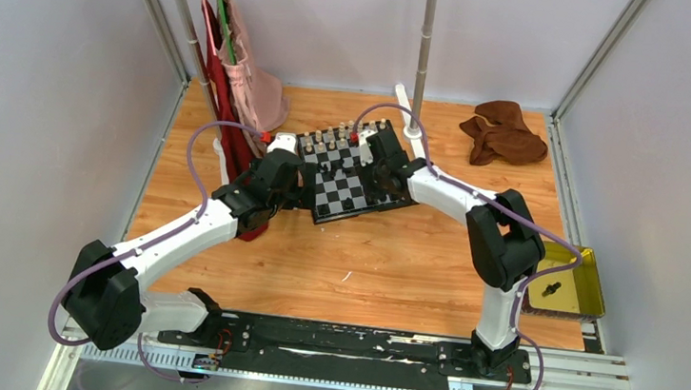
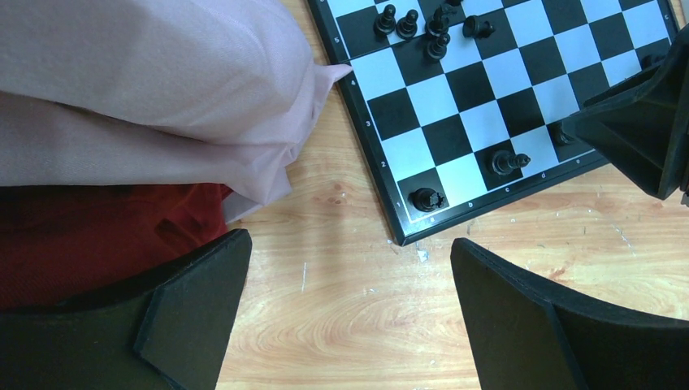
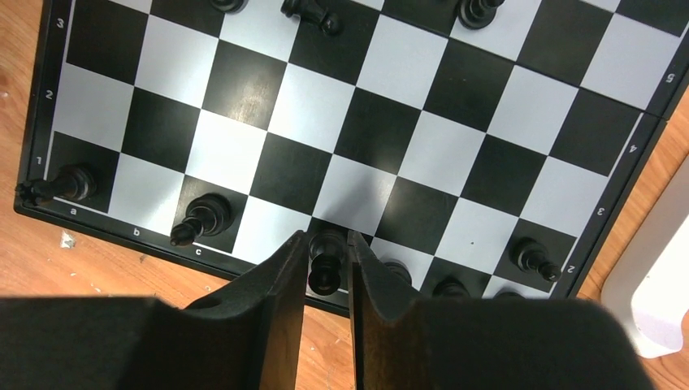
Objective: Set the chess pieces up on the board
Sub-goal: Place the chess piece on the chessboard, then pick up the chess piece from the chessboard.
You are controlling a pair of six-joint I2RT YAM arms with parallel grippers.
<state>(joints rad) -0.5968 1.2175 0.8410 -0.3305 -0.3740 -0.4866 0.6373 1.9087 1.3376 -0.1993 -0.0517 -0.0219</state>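
Observation:
The board (image 1: pixel 335 186) lies at the middle back of the wooden table. Cream chess pieces (image 1: pixel 337 140) stand along its far edge. Black pieces stand on the near rows: a king (image 3: pixel 69 183) in the corner, a bishop-like piece (image 3: pixel 203 218), and a pawn (image 3: pixel 532 256). My right gripper (image 3: pixel 327 272) is over the board's near edge, opening around a black chess piece (image 3: pixel 327 258) that stands in the first row. My left gripper (image 2: pixel 349 317) is open and empty over bare wood just off the board's corner (image 2: pixel 404 236). A loose cluster of black pieces (image 2: pixel 422 24) sits mid-board.
Pink and red garments (image 1: pixel 247 80) hang from a rack and press against the board's left side. A brown cloth (image 1: pixel 504 132) lies at the back right. A yellow tray (image 1: pixel 591 287) at the right edge holds a black piece (image 1: pixel 551 289). A grey pole (image 1: pixel 424 50) stands behind the board.

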